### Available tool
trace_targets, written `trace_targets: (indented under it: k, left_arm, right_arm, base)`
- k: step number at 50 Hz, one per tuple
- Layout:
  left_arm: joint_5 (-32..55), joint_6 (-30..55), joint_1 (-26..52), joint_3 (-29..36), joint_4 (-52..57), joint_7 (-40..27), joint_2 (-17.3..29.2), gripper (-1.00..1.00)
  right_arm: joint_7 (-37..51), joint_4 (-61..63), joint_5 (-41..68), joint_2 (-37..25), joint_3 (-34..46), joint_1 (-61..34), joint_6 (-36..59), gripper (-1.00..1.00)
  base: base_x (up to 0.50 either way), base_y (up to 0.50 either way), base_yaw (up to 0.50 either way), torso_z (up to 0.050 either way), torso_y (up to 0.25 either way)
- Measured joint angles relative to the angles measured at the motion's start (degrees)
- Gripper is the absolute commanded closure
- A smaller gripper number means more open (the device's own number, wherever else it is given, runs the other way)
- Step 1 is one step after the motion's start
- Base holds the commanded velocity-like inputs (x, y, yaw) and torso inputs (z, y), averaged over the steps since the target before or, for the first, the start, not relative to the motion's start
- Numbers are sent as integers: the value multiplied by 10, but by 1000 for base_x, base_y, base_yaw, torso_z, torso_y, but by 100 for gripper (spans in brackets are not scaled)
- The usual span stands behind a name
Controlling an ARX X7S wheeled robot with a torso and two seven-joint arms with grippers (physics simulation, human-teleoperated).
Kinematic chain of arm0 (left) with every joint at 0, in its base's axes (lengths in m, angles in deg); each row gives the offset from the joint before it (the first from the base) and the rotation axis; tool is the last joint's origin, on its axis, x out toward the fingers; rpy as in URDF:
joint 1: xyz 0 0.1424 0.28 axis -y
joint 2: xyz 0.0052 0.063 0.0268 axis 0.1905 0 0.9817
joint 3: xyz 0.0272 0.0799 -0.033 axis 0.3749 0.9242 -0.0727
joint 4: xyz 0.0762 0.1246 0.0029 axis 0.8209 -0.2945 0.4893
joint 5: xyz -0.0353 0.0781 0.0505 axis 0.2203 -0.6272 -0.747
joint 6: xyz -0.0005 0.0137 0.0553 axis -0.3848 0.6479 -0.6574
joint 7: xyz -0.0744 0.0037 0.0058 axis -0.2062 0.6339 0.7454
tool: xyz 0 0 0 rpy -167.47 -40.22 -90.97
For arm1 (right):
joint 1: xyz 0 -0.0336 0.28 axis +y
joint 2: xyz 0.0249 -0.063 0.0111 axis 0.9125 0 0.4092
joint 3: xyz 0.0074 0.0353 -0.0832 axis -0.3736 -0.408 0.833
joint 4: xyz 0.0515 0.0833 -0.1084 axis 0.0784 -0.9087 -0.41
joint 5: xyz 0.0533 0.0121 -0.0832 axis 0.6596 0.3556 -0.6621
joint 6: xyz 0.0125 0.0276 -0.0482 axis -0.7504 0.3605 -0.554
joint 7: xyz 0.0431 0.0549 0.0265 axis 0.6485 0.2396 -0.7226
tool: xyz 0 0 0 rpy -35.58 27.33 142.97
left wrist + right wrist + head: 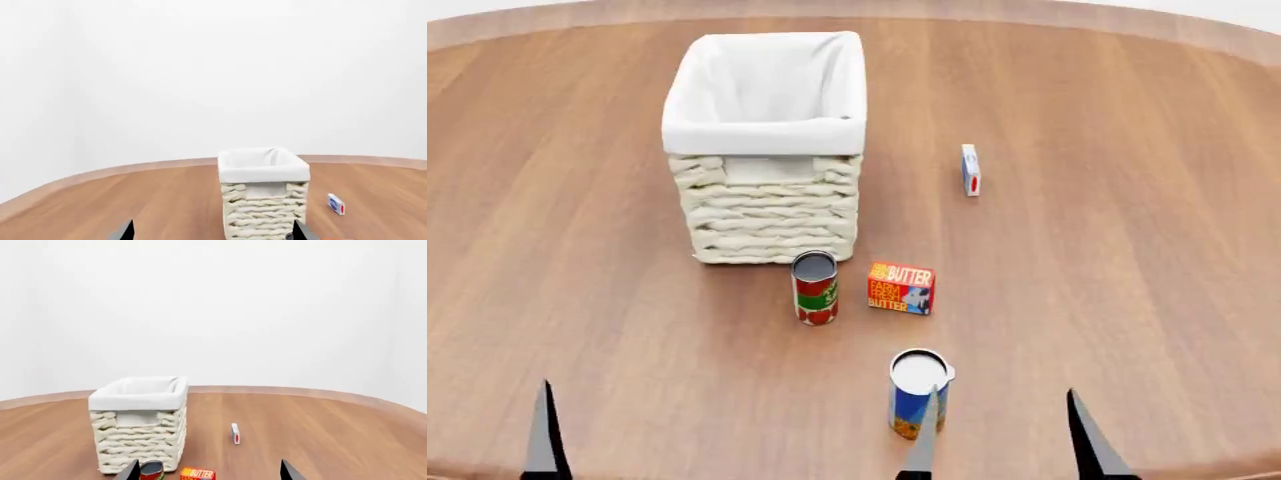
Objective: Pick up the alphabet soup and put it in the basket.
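The alphabet soup point(916, 385), a small can with a white top and a blue label going orange at the base, stands near the table's front edge in the head view. It does not show in either wrist view. My right gripper point(1001, 420) point(210, 465) is open, and its left finger overlaps the can's lower side. The cream wicker basket point(774, 215) point(263, 210) point(137, 437) with a white liner stands upright farther back. My left gripper point(213, 226) is open and empty, low in front of the basket. Only one of its fingers point(545, 440) shows in the head view.
A red-and-green can point(814, 290) point(152, 471) stands just in front of the basket. A butter box point(901, 288) point(197, 474) lies beside it. A small white box point(970, 170) point(335, 204) point(235, 433) stands to the basket's right. The round wooden table's edge point(1174, 35) curves behind.
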Motion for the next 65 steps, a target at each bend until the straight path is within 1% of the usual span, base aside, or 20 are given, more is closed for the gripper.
trace_targets:
  k: [8,19,55,60,65]
  left_arm:
    - [-9,50,-13,10,103,-13,7,-100]
    - [-17,81,-20,19,166,-22,14,-100]
    - [-34,104,-21,38,196,-30,23,-100]
    - [-36,105,-20,39,196,-29,22,-100]
    - [-37,105,-21,41,195,-28,21,-100]
  right_arm:
    - [12,83,11,-10,3,7,38,-100]
    - [24,129,28,-20,6,9,62,-100]
    - [50,156,63,-42,13,10,73,-100]
    - [53,154,68,-43,11,10,68,-100]
    - [57,154,71,-46,10,11,66,-100]
  base:
    - [41,0,0,0,0]
    - [484,0,0,0,0]
    - [500,0,0,0,0]
    - [0,40,0,0,0]
    - [0,500,0,0,0]
